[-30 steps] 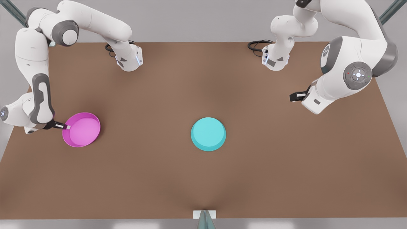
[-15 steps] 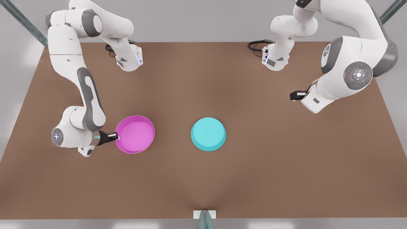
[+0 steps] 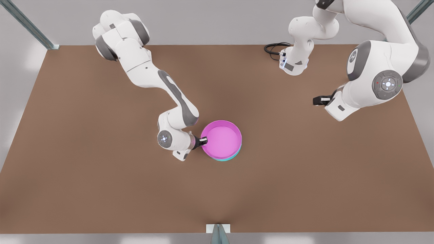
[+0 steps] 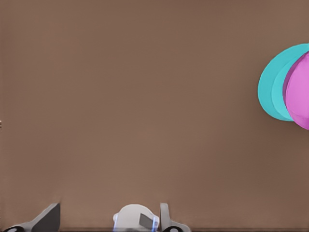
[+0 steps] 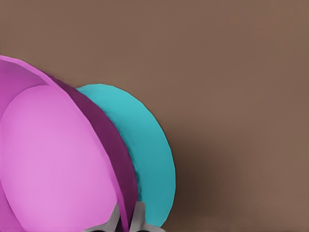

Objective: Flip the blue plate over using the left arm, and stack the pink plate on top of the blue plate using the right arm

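Brown table (image 3: 101,176) under everything. Pink plate (image 3: 222,138) held open side up directly over blue plate (image 3: 234,157), which lies upside down mid-table, only a cyan edge showing. Right gripper (image 3: 204,139) pinching pink plate's rim. Left gripper (image 3: 317,100) waiting well apart toward the front view's right, fingers spread, empty.

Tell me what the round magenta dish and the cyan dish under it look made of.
Round magenta-pink dish: looks like matte moulded plastic, going by its uniform colour, thin rim and lack of glare. Round cyan dish: same flat, unglossy look, probably plastic too. Both are renders, so it's only a guess.
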Robot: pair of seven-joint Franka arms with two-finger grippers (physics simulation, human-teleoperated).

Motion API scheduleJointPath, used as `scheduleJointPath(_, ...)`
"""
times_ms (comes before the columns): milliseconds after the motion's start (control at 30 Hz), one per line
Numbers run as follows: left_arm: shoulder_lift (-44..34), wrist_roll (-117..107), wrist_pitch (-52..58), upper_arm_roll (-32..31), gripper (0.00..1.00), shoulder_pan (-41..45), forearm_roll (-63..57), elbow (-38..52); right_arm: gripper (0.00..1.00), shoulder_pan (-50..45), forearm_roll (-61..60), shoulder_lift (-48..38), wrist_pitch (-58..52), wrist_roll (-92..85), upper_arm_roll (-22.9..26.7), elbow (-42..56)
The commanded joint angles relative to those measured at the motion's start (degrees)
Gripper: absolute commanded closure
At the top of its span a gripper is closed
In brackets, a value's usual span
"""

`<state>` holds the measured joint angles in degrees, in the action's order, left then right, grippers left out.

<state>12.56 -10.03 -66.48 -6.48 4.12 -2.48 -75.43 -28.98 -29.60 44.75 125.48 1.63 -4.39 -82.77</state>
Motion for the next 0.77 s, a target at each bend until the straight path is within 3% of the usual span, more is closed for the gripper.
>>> scheduleJointPath(0,-0.08,2.03,3.37,0.07,0.0,0.01,0.02,0.02,0.79,-1.17,0.15,0.78,3.63,26.23,0.0,0.42)
scheduleJointPath(33,0.01,2.03,3.37,0.07,0.0,0.01,0.02,0.02,0.73,-1.52,0.15,0.95,3.81,26.49,0.0,0.42)
scheduleJointPath(67,-0.08,2.03,3.37,-0.02,0.0,0.01,0.02,0.02,0.0,-1.52,0.94,1.39,3.81,27.46,0.0,0.42)
scheduleJointPath(233,0.01,2.03,3.28,0.07,0.0,0.01,0.02,0.02,0.0,1.28,0.86,-4.14,-0.58,27.64,0.52,-0.37)
scheduleJointPath(300,0.01,2.03,3.28,-0.02,0.0,0.01,0.02,0.02,0.0,7.26,1.21,-12.05,-11.83,27.9,2.01,-0.46)
scheduleJointPath(367,0.01,2.03,3.28,-0.02,0.0,0.01,0.11,0.02,0.0,8.93,13.24,-17.06,-29.05,26.94,13.26,0.77)
scheduleJointPath(433,0.01,2.03,3.46,-0.02,0.0,0.01,0.2,0.02,0.0,13.06,26.41,-17.42,-54.76,12.11,17.13,17.77)
scheduleJointPath(467,0.36,2.03,3.46,-0.02,0.0,0.01,0.28,0.02,0.0,16.14,28.28,-17.94,-59.47,7.78,17.13,23.44)
scheduleJointPath(567,0.45,2.03,3.37,-0.02,0.0,0.01,0.28,0.02,0.0,19.13,32.67,-31.56,-61.58,2.06,15.64,16.34)
scheduleJointPath(633,0.36,2.03,3.37,-0.02,0.0,0.01,0.37,0.02,0.0,22.82,32.94,-37.8,-57.89,1.71,11.78,8.51)
scheduleJointPath(733,0.36,1.94,3.46,-0.02,0.0,0.1,0.28,0.02,0.0,23.96,32.94,-38.51,-57.8,1.62,10.63,7.98)
